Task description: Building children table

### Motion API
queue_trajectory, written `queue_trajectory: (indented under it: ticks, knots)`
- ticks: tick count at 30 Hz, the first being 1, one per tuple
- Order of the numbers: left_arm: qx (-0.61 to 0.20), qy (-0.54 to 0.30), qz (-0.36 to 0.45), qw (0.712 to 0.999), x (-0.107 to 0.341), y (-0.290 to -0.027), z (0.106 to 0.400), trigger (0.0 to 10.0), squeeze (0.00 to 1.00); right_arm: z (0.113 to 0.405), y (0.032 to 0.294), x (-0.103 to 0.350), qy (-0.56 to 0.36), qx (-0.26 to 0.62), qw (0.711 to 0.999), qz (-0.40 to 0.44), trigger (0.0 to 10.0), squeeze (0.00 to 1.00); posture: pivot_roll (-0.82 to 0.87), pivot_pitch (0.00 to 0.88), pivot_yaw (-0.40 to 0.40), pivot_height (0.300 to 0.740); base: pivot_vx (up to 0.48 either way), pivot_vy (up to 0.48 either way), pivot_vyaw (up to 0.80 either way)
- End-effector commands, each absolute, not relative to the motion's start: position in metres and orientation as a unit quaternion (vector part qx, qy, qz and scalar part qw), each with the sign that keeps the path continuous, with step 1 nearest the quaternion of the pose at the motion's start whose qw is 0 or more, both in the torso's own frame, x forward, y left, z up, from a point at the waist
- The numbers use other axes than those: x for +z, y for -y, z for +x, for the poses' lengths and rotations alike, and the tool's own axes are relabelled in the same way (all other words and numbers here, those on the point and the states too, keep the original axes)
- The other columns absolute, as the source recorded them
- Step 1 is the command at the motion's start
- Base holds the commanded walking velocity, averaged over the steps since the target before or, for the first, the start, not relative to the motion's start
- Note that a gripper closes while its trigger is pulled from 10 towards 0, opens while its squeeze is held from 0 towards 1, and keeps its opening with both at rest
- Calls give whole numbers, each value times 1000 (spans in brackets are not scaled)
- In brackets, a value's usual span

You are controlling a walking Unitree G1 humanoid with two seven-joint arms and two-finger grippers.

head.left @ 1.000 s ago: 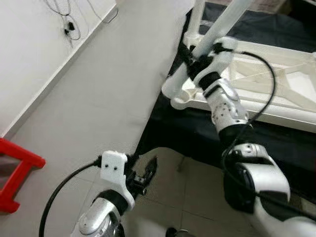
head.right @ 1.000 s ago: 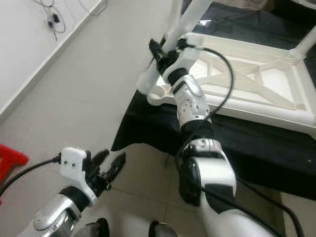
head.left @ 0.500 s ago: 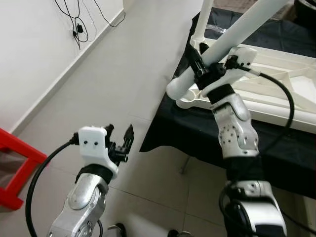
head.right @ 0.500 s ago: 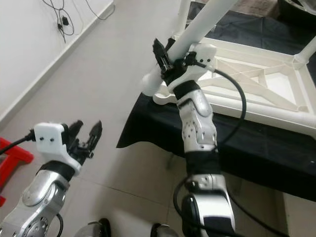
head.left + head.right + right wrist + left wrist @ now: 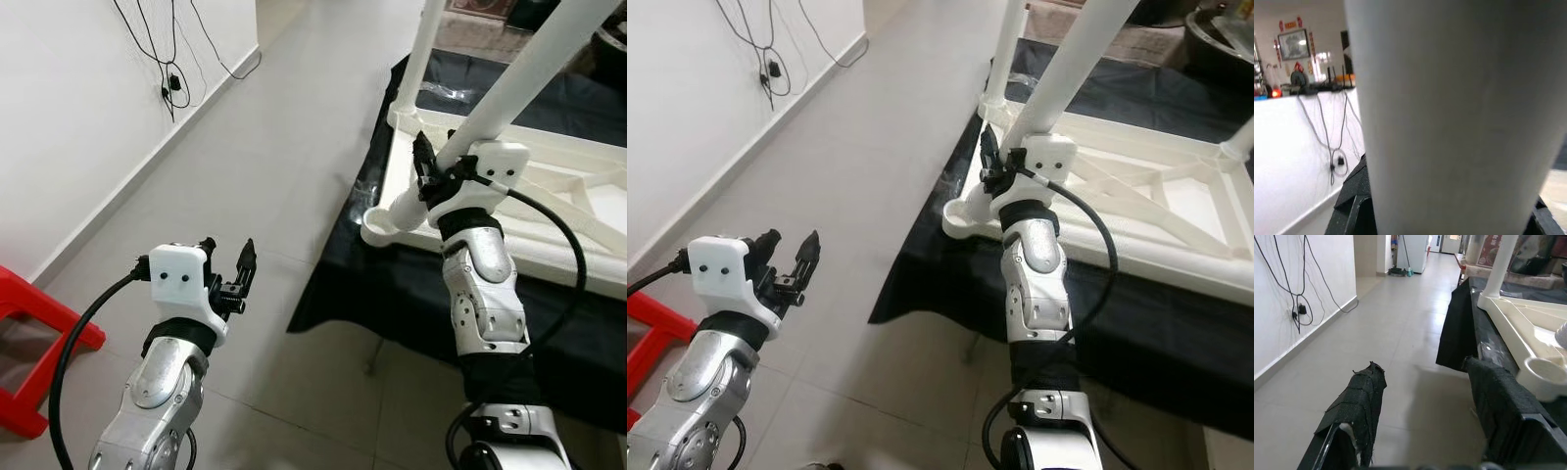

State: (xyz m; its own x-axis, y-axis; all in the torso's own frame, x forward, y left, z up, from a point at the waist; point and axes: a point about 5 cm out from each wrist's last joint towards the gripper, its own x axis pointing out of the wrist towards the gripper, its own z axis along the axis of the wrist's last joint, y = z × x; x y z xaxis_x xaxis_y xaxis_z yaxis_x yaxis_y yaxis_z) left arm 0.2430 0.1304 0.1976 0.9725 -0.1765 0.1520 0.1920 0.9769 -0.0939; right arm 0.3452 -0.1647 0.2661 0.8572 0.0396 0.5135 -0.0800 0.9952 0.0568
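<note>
A white table top (image 5: pixel 549 245) lies upside down on a black cloth (image 5: pixel 392 294). One white leg (image 5: pixel 423 59) stands upright in its far corner. My right gripper (image 5: pixel 429 168) is shut on a second white leg (image 5: pixel 519 73), which slants up to the right. That leg's lower end is at the near corner socket (image 5: pixel 378 227); I cannot tell whether it sits inside. In the right wrist view the leg (image 5: pixel 1449 122) sits close between the black fingers (image 5: pixel 1354 205). My left gripper (image 5: pixel 228 251) hangs open over the floor, left of the cloth, holding nothing; its fingers (image 5: pixel 1359 401) stand wide apart.
A red stool (image 5: pixel 44 328) stands on the tiled floor at the lower left. Black cables (image 5: pixel 174 69) hang down the white wall on the left. Open floor (image 5: pixel 284 147) runs between the wall and the cloth.
The view has risen and shifted. My left arm has lifted from low down to forward with its fingers spread. The right gripper has swung the held leg steeper, its lower end nearer the corner socket.
</note>
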Motion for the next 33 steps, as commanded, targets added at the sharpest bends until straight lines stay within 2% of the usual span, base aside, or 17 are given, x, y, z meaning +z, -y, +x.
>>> queue_trajectory:
  ticks: [1, 11, 15, 18, 22, 25, 26, 27, 30, 31, 32, 33]
  knots:
    - [-91, 67, -48, 992, 194, -132, 243, 10000, 0, 343, 167, 273, 279, 21, 959, 35, 10000, 0, 118, 129, -56, 740, 386, 0, 0]
    - [-84, 64, -45, 993, 192, -134, 244, 10000, 0, 346, 169, 296, 310, 11, 949, 51, 10000, 0, 122, 121, -56, 740, 375, 0, 0]
    - [-77, 61, -50, 994, 192, -135, 245, 10000, 0, 346, 168, 296, 310, 16, 949, 52, 10000, 0, 123, 123, -56, 740, 0, 0, 0]
    - [-77, 50, -59, 994, 188, -135, 245, 10000, 0, 352, 162, 294, 287, 68, 952, 85, 10000, 0, 123, 134, -55, 740, 0, 0, 0]
    - [-78, 48, -61, 994, 188, -135, 245, 10000, 0, 353, 160, 293, 281, 81, 952, 93, 10000, 0, 123, 134, -55, 740, 0, 0, 0]
    - [-168, 4, -62, 984, 169, -116, 230, 10000, 0, 371, 160, 280, 208, 196, 952, 107, 10000, 0, 128, 160, -58, 740, 0, 0, 0]
    - [-168, 4, -62, 984, 169, -116, 230, 10000, 0, 371, 160, 280, 208, 196, 952, 107, 10000, 0, 128, 160, -58, 740, 0, 0, 0]
    - [-209, -23, -66, 975, 159, -107, 218, 10000, 0, 378, 162, 274, 164, 265, 945, 103, 10000, 0, 133, 180, -57, 740, 0, 0, 0]
    - [-227, -36, -70, 971, 154, -104, 212, 10000, 0, 379, 163, 272, 145, 302, 938, 92, 10000, 0, 133, 183, -57, 740, 0, 0, 0]
    - [-237, -46, -79, 967, 152, -102, 208, 10000, 0, 378, 161, 272, 134, 345, 925, 90, 10000, 0, 132, 200, -56, 740, 0, 0, 0]
    - [-237, -46, -79, 967, 152, -102, 208, 10000, 0, 378, 161, 272, 134, 345, 925, 90, 10000, 0, 132, 200, -56, 740, 0, 0, 0]
    - [-251, -54, -89, 962, 150, -99, 203, 10000, 0, 376, 159, 272, 119, 394, 906, 101, 10000, 0, 132, 208, -56, 740, 0, 0, 0]
